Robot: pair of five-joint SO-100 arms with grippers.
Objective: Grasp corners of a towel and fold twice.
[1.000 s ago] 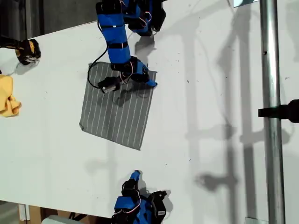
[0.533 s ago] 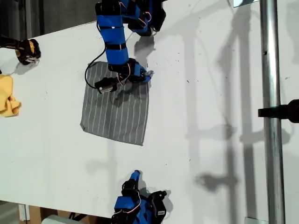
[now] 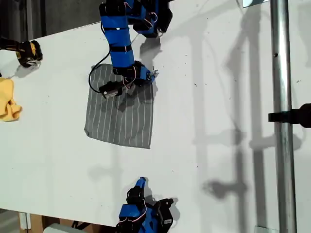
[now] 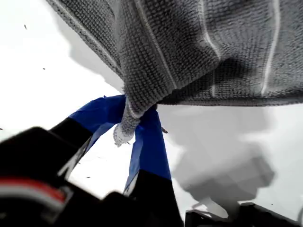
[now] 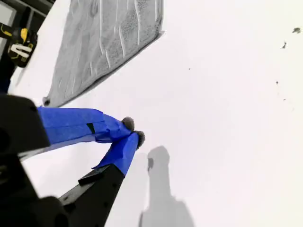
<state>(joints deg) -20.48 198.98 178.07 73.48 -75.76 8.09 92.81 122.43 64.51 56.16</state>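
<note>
The towel (image 3: pixel 120 114) lies on the table (image 3: pixel 214 97), left of centre in the exterior view. My first gripper (image 3: pixel 151 75) sits at its upper right corner (image 3: pixel 149 80) (that corner is lifted off the table). My second gripper (image 3: pixel 141 182) rests below the towel, apart from it. A cloth (image 3: pixel 8 102) lies at the left edge.

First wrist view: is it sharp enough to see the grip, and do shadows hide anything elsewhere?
First wrist view: towel weave crisp, pinched corner sharp, camera housing blurred. Exterior view: soft shadows on the table, nothing hidden. Second wrist view: table washed out.
</note>
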